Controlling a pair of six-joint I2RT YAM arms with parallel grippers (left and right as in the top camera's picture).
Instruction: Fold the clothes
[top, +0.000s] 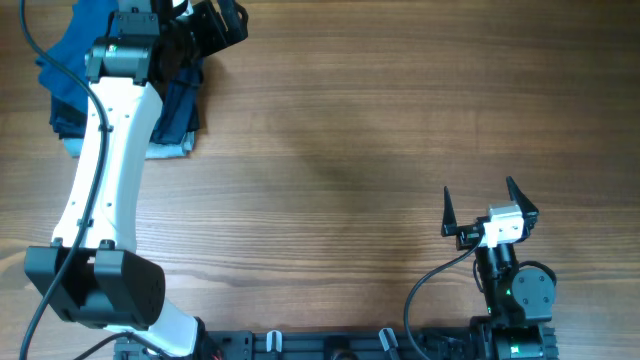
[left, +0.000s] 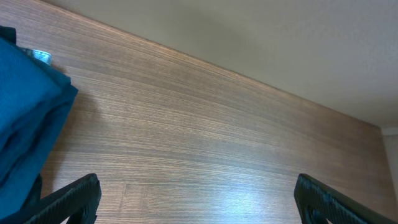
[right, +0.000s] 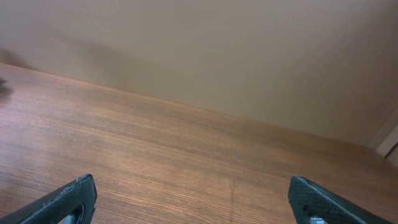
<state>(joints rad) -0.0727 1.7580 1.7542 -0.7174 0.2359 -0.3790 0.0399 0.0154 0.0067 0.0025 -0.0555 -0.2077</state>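
The medium-blue shirt (top: 65, 50) lies bunched in a pile at the table's far left corner, partly hidden under my left arm. Blue cloth (left: 25, 118) also fills the left edge of the left wrist view. My left gripper (top: 222, 22) is open and empty, just right of the pile, with bare wood between its fingers (left: 197, 185). My right gripper (top: 480, 195) is open and empty near the front right, far from the shirt, over bare table (right: 191, 185).
A dark navy garment (top: 180, 105) and a pale grey-blue folded garment (top: 165, 150) lie in the same pile, under and beside the shirt. The left arm (top: 105, 170) spans the table's left side. The table's far edge and a wall lie behind.
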